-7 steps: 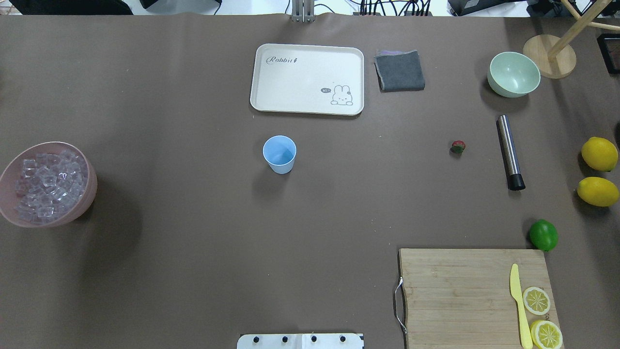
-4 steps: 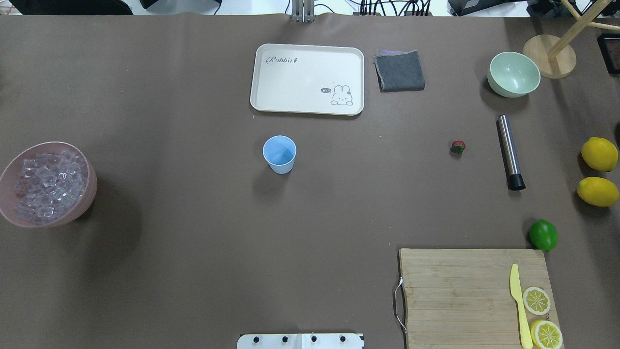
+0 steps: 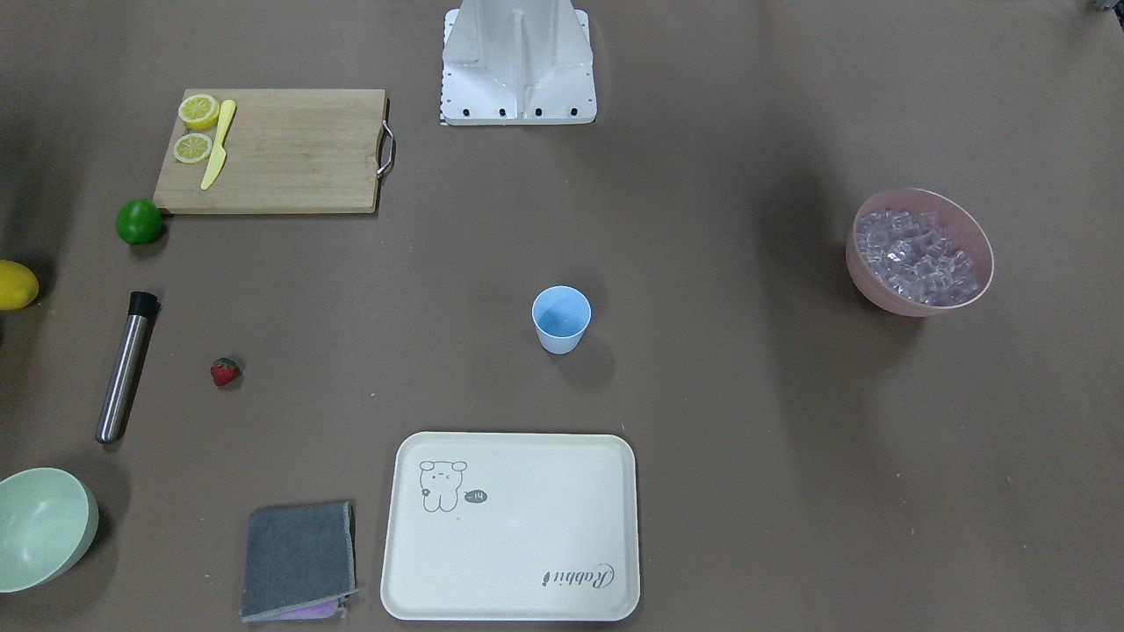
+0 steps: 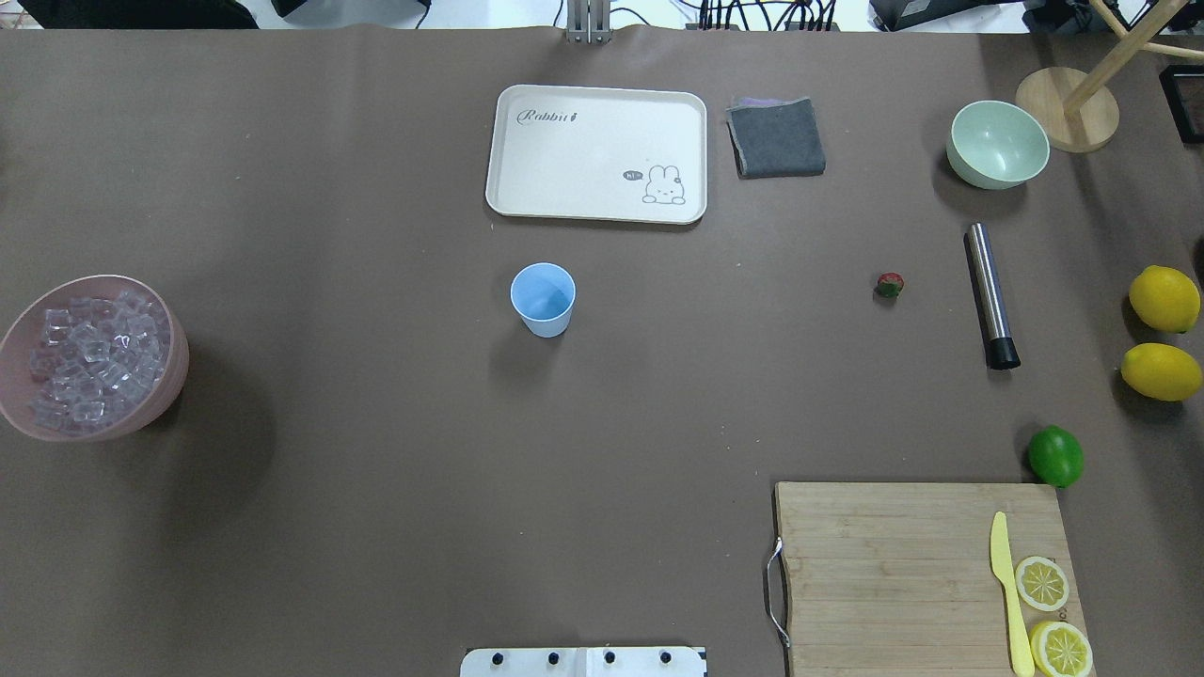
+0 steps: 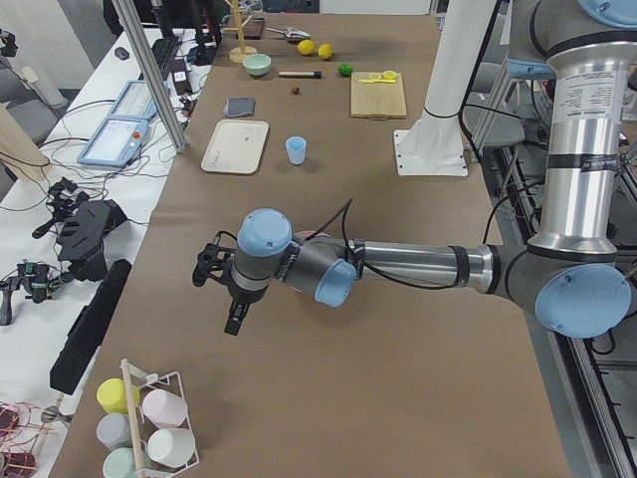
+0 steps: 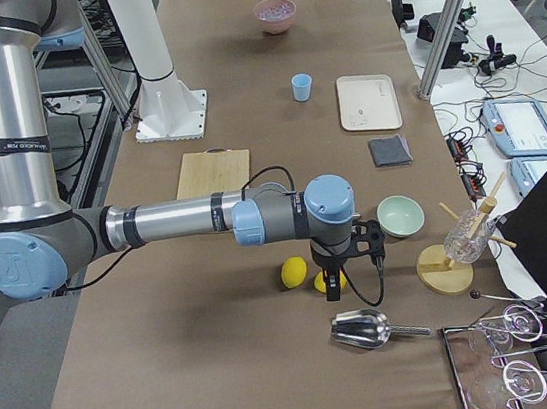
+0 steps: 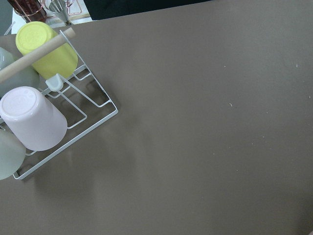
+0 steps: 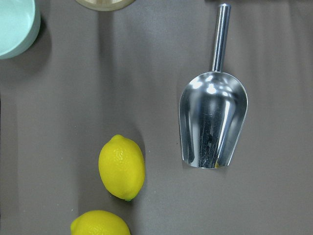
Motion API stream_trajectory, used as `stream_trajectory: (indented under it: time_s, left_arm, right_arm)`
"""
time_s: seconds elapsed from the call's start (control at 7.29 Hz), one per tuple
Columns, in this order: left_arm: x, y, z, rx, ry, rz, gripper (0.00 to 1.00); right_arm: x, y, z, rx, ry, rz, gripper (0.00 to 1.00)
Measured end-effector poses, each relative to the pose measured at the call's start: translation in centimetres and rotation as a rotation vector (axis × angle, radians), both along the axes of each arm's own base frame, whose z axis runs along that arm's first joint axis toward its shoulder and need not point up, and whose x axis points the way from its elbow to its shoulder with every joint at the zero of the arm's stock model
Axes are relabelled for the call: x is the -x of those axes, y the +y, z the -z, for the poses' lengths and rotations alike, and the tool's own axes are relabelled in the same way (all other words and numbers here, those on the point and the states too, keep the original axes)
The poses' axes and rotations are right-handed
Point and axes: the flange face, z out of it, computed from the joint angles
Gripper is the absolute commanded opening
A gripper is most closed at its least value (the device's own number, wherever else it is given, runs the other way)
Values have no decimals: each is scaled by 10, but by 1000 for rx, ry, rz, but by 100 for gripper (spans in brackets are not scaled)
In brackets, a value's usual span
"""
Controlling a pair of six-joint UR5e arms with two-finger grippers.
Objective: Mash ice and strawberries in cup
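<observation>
1. Nothing on the table has shifted since a second ago: cup, strawberry and ice lie as before.
2. Nearest the robot's base, on its right, lies the wooden cutting board (image 4: 894, 574) with two lemon slices (image 4: 1042, 583) and a yellow knife (image 4: 1006, 583). A lime (image 4: 1055, 456) sits just past its far corner.
3. Mid-table, the light-blue cup (image 4: 543, 299) stands upright. Well to its right the strawberry (image 4: 890, 284) lies on the table, near a steel muddler (image 4: 989, 291). At the left edge the ice (image 4: 89, 362) fills the pink bowl (image 4: 177, 367).
4. Farthest are the cream tray (image 4: 595, 153), a grey cloth (image 4: 776, 138) and a pale green bowl (image 4: 997, 143).
5. The left gripper (image 5: 235, 321) hangs over bare table near a wire rack (image 7: 58, 107) of upturned cups. The right gripper (image 6: 334, 277) hangs above two lemons (image 8: 122, 166), beside a steel scoop (image 8: 212, 125). I cannot tell how wide either pincer stands.
</observation>
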Motion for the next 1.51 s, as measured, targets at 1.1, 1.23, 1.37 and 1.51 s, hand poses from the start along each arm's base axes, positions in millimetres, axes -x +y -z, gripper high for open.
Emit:
stream_trajectory:
  time_s: [1.1, 1.23, 1.37, 1.51]
  left_arm:
    - [-7, 5, -12, 39, 70, -39, 97]
    - [-8, 4, -10, 38, 73, -37, 97]
    - [-8, 4, -8, 39, 76, -34, 97]
    - [-8, 2, -3, 43, 83, -23, 97]
  right_arm:
    - [1, -14, 3, -6, 2, 3, 100]
    - [2, -15, 3, -9, 8, 8, 100]
    - [3, -16, 3, -11, 15, 12, 100]
    - [4, -16, 1, -8, 17, 14, 100]
